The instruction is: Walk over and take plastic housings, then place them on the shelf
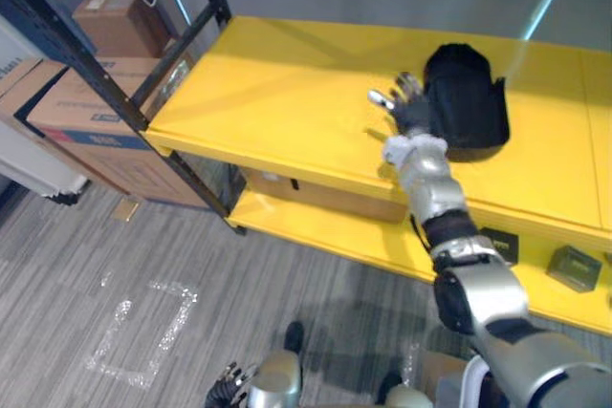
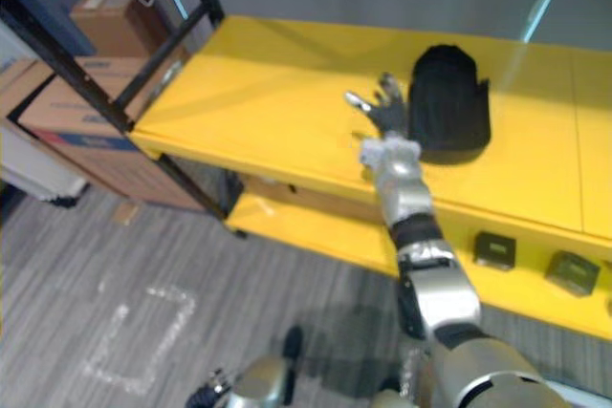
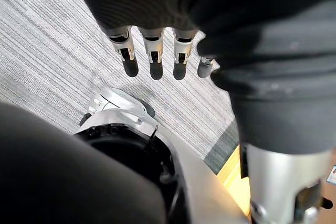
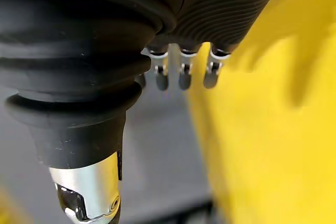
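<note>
The black plastic housing (image 1: pixel 466 97) lies on the yellow shelf (image 1: pixel 277 93) just beside the right hand (image 1: pixel 411 110), whose fingers are spread and hold nothing — probably light, stiff and smooth, best gripped across its rounded sides.

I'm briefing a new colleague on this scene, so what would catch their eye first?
The bright yellow shelf stands out, with a black plastic housing lying on its top board. The right hand is stretched over the board just beside the housing, fingers spread and holding nothing. Cardboard boxes are stacked at the far left, and the left hand hangs open over the grey floor.
</note>
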Motion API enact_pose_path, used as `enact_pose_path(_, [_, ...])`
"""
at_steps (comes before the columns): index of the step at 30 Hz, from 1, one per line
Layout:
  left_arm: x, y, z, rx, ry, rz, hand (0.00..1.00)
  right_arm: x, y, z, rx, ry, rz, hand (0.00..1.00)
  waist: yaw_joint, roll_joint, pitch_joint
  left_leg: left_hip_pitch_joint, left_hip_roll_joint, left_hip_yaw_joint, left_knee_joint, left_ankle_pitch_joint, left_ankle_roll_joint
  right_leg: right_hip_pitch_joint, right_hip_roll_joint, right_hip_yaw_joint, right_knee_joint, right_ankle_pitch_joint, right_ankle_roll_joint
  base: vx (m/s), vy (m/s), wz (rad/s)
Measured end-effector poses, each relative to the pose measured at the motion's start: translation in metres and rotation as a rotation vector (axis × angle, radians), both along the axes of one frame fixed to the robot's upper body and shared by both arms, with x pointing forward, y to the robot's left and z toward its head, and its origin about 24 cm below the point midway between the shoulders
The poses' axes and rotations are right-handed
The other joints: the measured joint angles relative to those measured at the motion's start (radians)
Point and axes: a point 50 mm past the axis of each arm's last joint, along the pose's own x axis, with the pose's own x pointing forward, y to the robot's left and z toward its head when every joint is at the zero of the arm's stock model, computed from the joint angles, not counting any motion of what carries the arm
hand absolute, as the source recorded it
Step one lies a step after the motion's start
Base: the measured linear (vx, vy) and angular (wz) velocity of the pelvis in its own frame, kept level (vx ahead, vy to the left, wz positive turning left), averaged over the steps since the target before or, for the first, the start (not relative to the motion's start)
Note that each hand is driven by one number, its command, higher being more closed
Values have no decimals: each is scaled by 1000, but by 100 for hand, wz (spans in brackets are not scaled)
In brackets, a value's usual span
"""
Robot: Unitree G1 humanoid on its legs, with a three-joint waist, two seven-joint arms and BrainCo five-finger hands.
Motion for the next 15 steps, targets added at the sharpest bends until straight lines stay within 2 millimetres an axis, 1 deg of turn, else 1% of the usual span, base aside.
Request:
enact_pose_path(1, [0, 1, 0, 1, 1, 1, 0, -8, 4, 16, -3, -88, 50, 0, 0, -4, 0, 3, 1, 4, -2, 0, 0, 0, 1, 4, 0, 0, 0, -7, -13, -7])
enact_pose_path(2, [0, 1, 0, 0, 4, 1, 0, -12, 4, 23, -2, -127, 64, 0, 0, -6, -1, 4, 1, 6, -3, 0, 0, 0, 1, 6, -1, 0, 0, -11, -9, -9])
enact_pose_path(3, [-1, 1, 0, -2, 11, 4, 0, -21, 4, 37, 2, -209, 84, 0, -1, -10, 0, 12, 1, 11, -9, 0, 0, 2, 0, 10, -1, 1, 0, -10, -5, -9])
enact_pose_path(4, [-1, 3, 0, -3, 12, 10, 0, -28, 0, 49, 11, -270, 84, 0, -6, -17, -1, 18, 1, 13, -18, 1, -2, 3, 0, 12, -1, 1, 1, -15, -6, -7])
enact_pose_path(5, [-1, 4, 0, -1, 13, 12, 0, -31, -4, 55, 20, -297, 75, 0, -9, -22, -1, 18, 2, 13, -18, 1, -2, 3, 0, 12, -2, 1, 1, 0, 0, 0])
enact_pose_path(6, [-3, 7, 0, 4, 16, 20, 0, -36, -15, 63, 48, -341, 39, 0, -18, -37, -3, 18, 2, 13, -20, 2, -2, 3, 1, 12, -3, 2, 1, 0, 0, 0])
enact_pose_path(7, [-5, 11, 0, 11, 19, 31, 0, -38, -31, 67, 81, -366, -26, 0, -25, -53, -7, 19, 2, 15, -23, 2, -3, 3, 1, 13, -6, 3, 2, 0, 0, 0])
enact_pose_path(8, [-6, 13, 0, 17, 22, 31, 0, -38, -39, 68, 96, -371, -62, 0, -26, -60, -10, 20, 3, 16, -24, 2, -3, 3, 2, 14, -9, 5, 2, 1, -5, -7])
enact_pose_path(9, [-7, 17, 0, 25, 24, 29, 0, -39, -60, 70, 124, -375, -159, 0, -27, -72, -15, 22, 4, 23, -31, 6, -3, 3, 3, 19, -19, 12, 4, 5, 1, -12])
enact_pose_path(10, [-8, 18, 0, 27, 24, 28, 0, -40, -71, 71, 136, -378, -212, 0, -27, -75, -15, 27, 4, 30, -38, 8, -2, 3, 3, 25, -24, 16, 4, 4, 12, -25])
enact_pose_path(12, [-10, 19, 0, 31, 25, 30, 0, -44, -104, 76, 156, -390, -379, 0, -31, -77, -15, 38, 1, 49, -55, 13, 0, 2, 1, 42, -39, 29, 9, -5, 27, -22])
enact_pose_path(13, [-11, 21, 0, 36, 23, 32, 0, -46, -126, 78, 163, -385, -477, 0, -38, -77, -15, 38, 0, 54, -57, 14, 1, 2, 1, 45, -48, 35, 10, -7, 23, -9])
enact_pose_path(14, [-12, 21, 1, 40, 19, 35, 0, -46, -139, 78, 140, -376, -547, 0, -44, -77, -15, 38, 0, 55, -58, 15, 2, 2, 1, 46, -50, 36, 11, -4, 12, -5])
enact_pose_path(15, [-13, 22, 1, 43, 17, 37, 0, -46, -146, 77, 124, -367, -583, 0, -48, -77, -15, 38, -1, 55, -58, 15, 2, 2, 1, 46, -50, 36, 11, 0, 0, 0])
